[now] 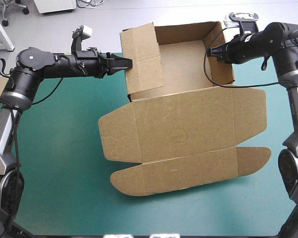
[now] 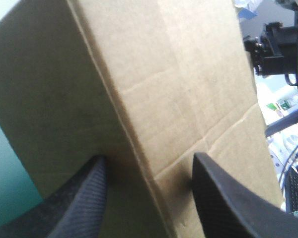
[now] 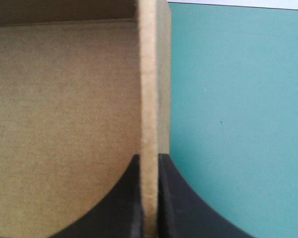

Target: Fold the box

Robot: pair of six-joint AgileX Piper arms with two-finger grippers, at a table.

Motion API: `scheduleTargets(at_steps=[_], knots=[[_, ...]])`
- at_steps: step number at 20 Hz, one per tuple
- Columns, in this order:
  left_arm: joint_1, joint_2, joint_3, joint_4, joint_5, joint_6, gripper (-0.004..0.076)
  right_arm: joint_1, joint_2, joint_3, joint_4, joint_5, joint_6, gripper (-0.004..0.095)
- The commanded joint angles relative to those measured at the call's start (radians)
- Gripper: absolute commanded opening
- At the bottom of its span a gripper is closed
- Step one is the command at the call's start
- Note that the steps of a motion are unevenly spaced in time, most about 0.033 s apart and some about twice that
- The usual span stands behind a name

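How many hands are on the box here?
2. The left hand, open, is against the raised left wall of the box. The right hand is shut on the top edge of the right wall. Neither is hidden.

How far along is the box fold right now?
Done: the box's far wall and right wall stand up, right gripper shut on the latter. In hand: left gripper, fingers apart, at the left wall panel, not yet tucked. Left: tuck it; the lid lies flat.
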Motion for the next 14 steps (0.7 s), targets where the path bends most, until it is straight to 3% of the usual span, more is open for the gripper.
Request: scheduleTargets(at_steps=[1,9,14], knots=[[-0.015,-0.048,-0.034,-0.013,-0.048,-0.041,0.0382,0.012,-0.053,-0.031,0.042,-0.058,0.040,0.0001],[-0.029,-0.027,-0.092,0.255,-0.083,-0.223,0.0382,0.057,-0.019,-0.031,0.019,-0.046,0.115,0.0002],[-0.118,0.065,-0.277,0.569,0.025,-0.391,0.0374,0.088,0.004,-0.031,0.001,-0.033,0.132,0.0002]])
